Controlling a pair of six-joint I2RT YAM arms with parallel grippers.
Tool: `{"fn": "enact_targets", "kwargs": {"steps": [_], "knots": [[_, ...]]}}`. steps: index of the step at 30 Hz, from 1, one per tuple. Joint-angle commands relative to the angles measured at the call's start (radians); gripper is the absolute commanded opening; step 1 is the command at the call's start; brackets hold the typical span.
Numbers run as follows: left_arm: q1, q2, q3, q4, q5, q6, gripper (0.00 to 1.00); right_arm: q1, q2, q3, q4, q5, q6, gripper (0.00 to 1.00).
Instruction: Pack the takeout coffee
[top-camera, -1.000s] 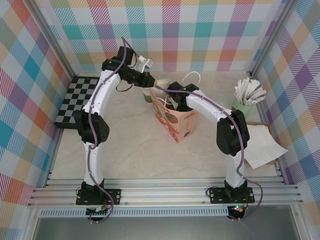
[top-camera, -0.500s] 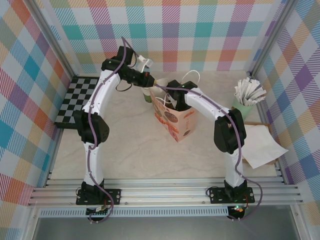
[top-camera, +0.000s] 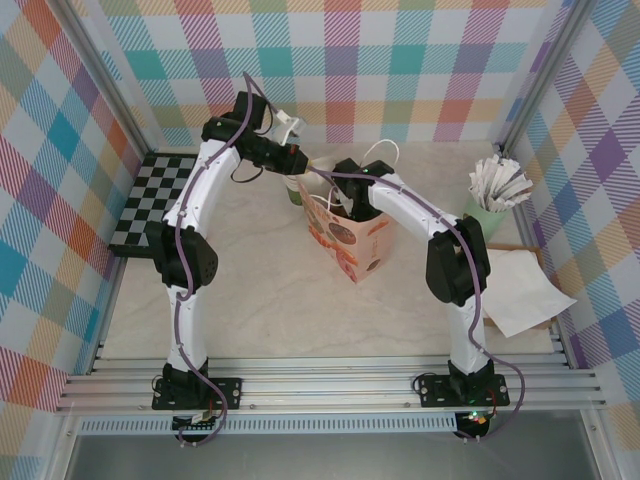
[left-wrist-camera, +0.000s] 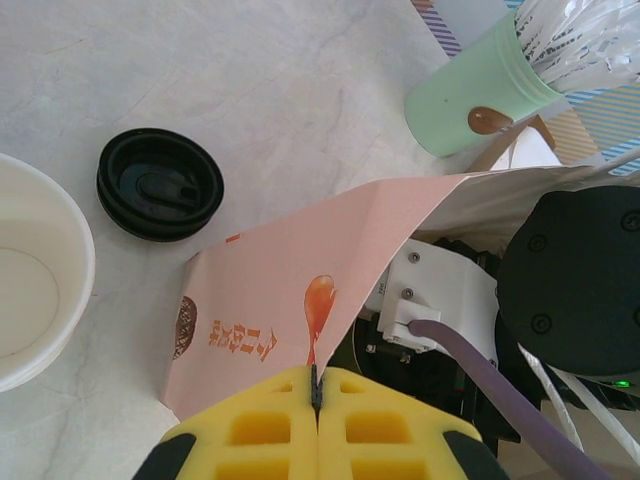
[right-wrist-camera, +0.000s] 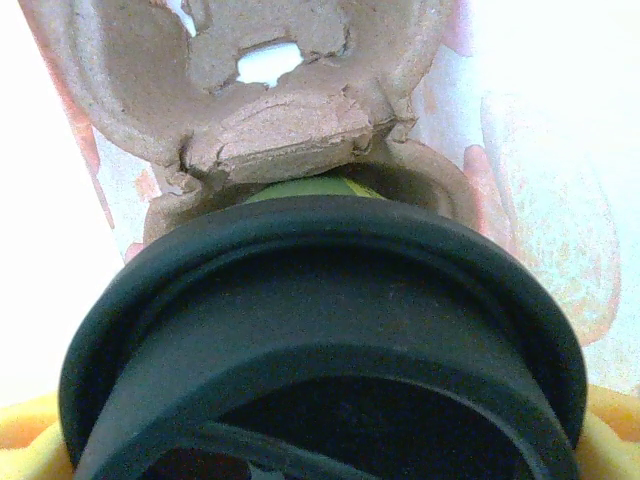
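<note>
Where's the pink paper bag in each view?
Top external: pink paper bag at table centre, between both arms.
Left wrist: bag lower centre, edge pinched by left gripper.
Right wrist: bag walls behind the black lid.
Shared landmark: mint-green cup, right of the bag.

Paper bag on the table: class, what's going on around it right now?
The left claw is shut on the top edge of the pink paper bag, holding it open. The right claw reaches inside the bag and grips a black-lidded coffee cup over a cardboard cup tray.
</note>
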Motion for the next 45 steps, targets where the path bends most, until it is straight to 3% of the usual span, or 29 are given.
{"fn": "enact_targets", "kwargs": {"steps": [1, 8, 13, 25, 34, 45], "knots": [[-0.016, -0.037, -0.012, -0.034, -0.018, 0.020, 0.00, -0.006, 0.028, 0.038, 0.010, -0.039, 0.025, 0.41], [-0.018, -0.040, -0.014, -0.042, -0.019, 0.021, 0.00, -0.006, 0.011, 0.067, -0.013, -0.035, 0.027, 0.51], [-0.022, -0.040, -0.013, -0.040, -0.018, 0.021, 0.00, -0.005, -0.002, 0.079, -0.018, -0.035, 0.032, 0.65], [-0.027, -0.046, -0.012, -0.047, -0.021, 0.021, 0.00, -0.006, -0.035, 0.077, -0.030, -0.038, 0.039, 0.79], [-0.029, -0.050, -0.014, -0.045, -0.023, 0.022, 0.00, -0.006, -0.034, 0.102, -0.031, -0.029, 0.039, 0.87], [-0.029, -0.049, -0.014, -0.048, -0.020, 0.025, 0.00, -0.006, -0.063, 0.096, -0.030, -0.035, 0.057, 0.88]]}}
